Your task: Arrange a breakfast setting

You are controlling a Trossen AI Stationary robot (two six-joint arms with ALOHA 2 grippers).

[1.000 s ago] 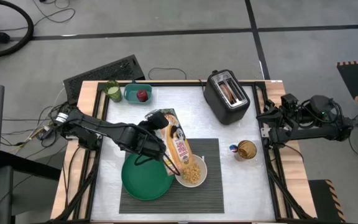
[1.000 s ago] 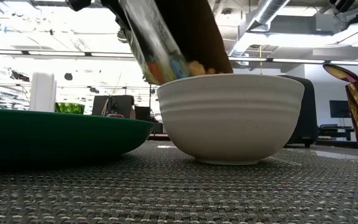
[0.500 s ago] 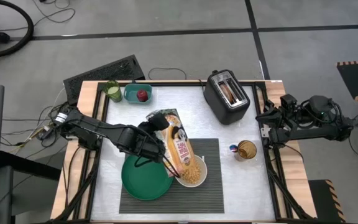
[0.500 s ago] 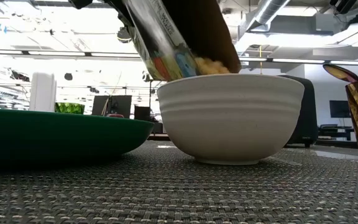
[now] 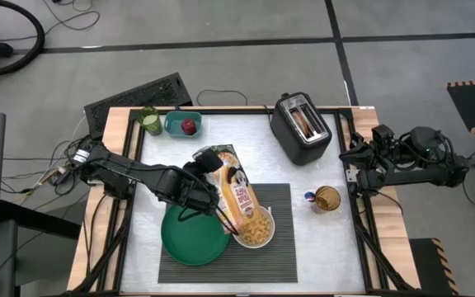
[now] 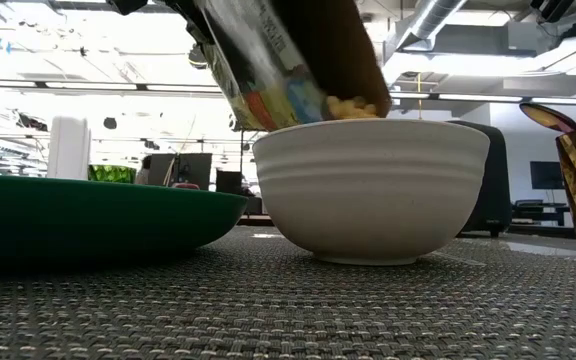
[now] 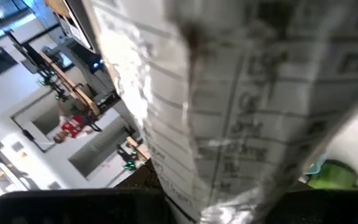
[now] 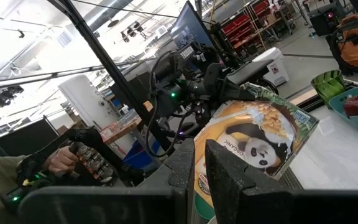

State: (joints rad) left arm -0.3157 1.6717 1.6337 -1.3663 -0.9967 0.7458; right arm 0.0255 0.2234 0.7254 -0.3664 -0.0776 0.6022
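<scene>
Grey ribbed rectangular placemat (image 5: 280,257) below left gripper (image 5: 207,167), clamped on tilted panda-printed cereal box (image 5: 236,191) above white bowl (image 5: 256,231); round green plate (image 5: 190,239) beside; right gripper (image 5: 355,167) narrow, table edge.

Plate (image 5: 192,235) left of bowl (image 5: 256,232), both on placemat (image 5: 283,247)

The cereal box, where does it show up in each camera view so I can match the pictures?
High view: the cereal box lies tilted at centre, its mouth over the white bowl.
Low view: top centre, pouring cereal into the bowl.
Left wrist view: its printed side panel fills most of the picture.
Right wrist view: lower centre-right, panda front facing the camera.
Shared landmark: the red apple, also in the right wrist view.
</scene>
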